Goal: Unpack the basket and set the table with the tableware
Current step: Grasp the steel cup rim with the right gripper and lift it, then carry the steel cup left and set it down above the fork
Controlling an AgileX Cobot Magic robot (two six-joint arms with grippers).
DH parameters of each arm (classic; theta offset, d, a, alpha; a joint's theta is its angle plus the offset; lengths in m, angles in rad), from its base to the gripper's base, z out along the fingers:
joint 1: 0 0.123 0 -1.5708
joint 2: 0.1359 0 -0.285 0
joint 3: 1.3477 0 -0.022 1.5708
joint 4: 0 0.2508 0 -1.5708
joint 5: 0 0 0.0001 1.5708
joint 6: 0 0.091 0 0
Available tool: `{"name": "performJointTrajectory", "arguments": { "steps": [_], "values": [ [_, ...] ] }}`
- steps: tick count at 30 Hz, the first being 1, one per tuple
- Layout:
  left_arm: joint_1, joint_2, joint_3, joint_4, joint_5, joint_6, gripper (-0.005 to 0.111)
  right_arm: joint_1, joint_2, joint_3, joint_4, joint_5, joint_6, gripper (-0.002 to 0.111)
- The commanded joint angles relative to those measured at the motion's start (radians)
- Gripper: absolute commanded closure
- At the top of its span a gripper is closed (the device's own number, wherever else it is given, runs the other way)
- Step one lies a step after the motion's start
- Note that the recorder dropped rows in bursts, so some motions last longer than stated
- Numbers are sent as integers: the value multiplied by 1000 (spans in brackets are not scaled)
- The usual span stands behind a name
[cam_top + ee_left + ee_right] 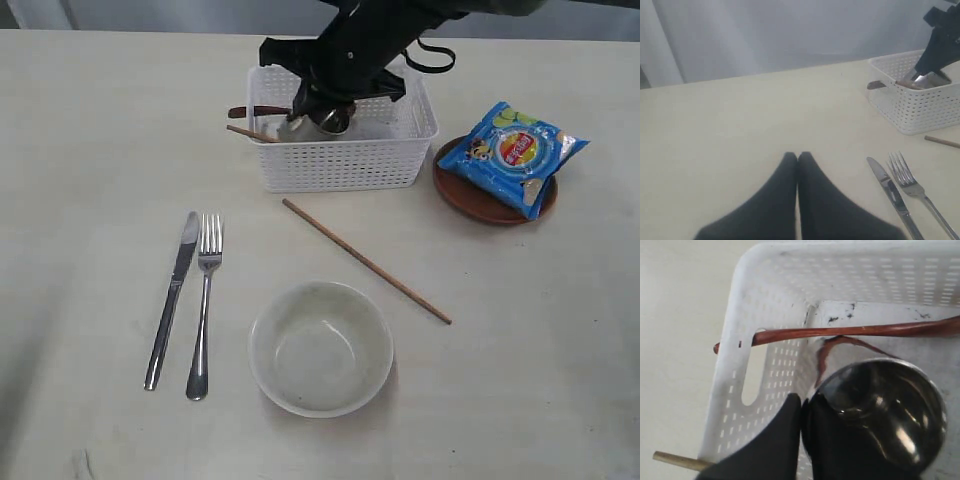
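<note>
The white basket (340, 165) stands at the back of the table (90, 150). Inside it, my right gripper (801, 405) is shut on the rim of the steel cup (890, 400), one finger inside and one outside. The reddish-brown spoon (850, 331) lies across the basket with its handle poking through the side slot. One chopstick (250, 133) juts out of the basket; another chopstick (365, 260) lies on the table. The knife (172, 297), the fork (203, 300) and the off-white bowl (320, 347) sit at the front. My left gripper (798, 156) is shut and empty above the bare table.
A blue chips bag (512, 152) lies on the brown plate (470, 200) to the right of the basket. The right arm (380, 40) reaches in from the back over the basket.
</note>
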Motion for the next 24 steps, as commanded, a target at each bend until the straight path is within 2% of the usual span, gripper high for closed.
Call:
{"name": "performJointTrajectory", "arguments": {
  "steps": [1, 14, 19, 24],
  "values": [
    [0, -3, 2, 5, -8, -3, 107, -5, -47, 5, -58, -6, -5, 109],
    [0, -3, 2, -4, -8, -3, 107, 24, -173, 5, -106, -10, -3, 109],
    [0, -3, 2, -4, -8, -3, 107, 76, -186, -3, -160, -26, -3, 109],
    [0, -3, 2, -4, -8, -3, 107, 173, -184, -78, -309, 0, 66, 109]
  ]
}}
